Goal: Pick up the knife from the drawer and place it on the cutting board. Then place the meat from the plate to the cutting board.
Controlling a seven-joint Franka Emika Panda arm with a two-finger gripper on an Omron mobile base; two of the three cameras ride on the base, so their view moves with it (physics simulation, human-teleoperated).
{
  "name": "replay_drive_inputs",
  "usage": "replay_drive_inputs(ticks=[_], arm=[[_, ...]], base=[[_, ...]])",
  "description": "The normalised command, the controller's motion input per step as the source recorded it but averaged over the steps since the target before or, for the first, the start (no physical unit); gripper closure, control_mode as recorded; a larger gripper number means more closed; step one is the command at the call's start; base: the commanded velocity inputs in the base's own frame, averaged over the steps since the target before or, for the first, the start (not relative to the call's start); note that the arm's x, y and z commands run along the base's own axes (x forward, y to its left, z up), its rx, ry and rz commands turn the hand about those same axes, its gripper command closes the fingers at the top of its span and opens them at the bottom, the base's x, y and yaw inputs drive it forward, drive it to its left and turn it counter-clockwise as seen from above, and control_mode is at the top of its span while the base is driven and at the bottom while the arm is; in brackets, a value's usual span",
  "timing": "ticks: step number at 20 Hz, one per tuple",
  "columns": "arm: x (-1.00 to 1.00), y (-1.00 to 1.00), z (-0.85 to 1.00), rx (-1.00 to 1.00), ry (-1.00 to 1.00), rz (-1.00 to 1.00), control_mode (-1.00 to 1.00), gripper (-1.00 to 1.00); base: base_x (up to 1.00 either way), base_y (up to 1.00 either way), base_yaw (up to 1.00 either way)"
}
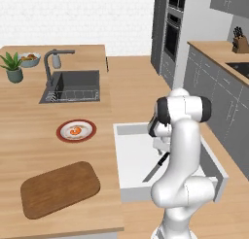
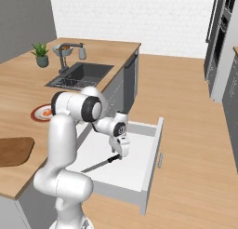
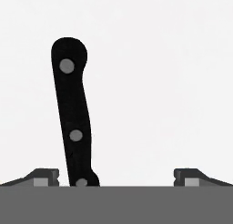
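The knife (image 1: pixel 154 171) lies on the white floor of the open drawer (image 1: pixel 132 153), its grey blade towards the robot. Its black riveted handle (image 3: pixel 73 118) stands between my fingertips, close to the left fingertip (image 3: pixel 44 175) and touched by neither. My gripper (image 3: pixel 116 175) is open, low in the drawer (image 2: pixel 137 165) just over the handle (image 2: pixel 113 159). The brown cutting board (image 1: pixel 59 187) lies bare on the counter's near end. Behind it the plate (image 1: pixel 61 132) holds the orange-red meat (image 1: pixel 75 131). The plate (image 2: pixel 35 115) and board (image 2: pixel 11 151) sit left of my arm.
A sink (image 1: pixel 75 85) with a faucet (image 1: pixel 48 68) lies behind the plate. A potted plant (image 1: pixel 13 68) and a grey bowl (image 1: pixel 29 59) stand at the counter's far left. A knife block (image 1: pixel 239 43) stands on the far right counter. The drawer's grey front (image 1: pixel 217 166) juts into the aisle.
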Motion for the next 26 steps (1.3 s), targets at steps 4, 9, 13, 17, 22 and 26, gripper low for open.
replay_drive_inputs(ticks=[4,9,13,17,22,26], arm=[[0.02,0.00,-0.51,-0.10,0.00,0.00,-1.00,-1.00],[0.17,0.00,-0.21,-0.02,-0.02,0.00,-1.00,-1.00],[0.07,-0.04,0.00,0.03,-0.02,0.00,-1.00,-1.00],[0.14,0.00,0.00,0.00,0.00,0.00,-1.00,-1.00],[0.14,0.00,0.00,0.00,-0.02,0.00,-1.00,-1.00],[0.03,0.00,-0.20,0.00,0.00,0.00,-1.00,-1.00]], base=[[0.00,0.00,0.00],[0.00,0.00,0.00],[0.00,0.00,0.00],[0.00,0.00,0.00],[0.00,0.00,0.00],[0.00,0.00,0.00]])
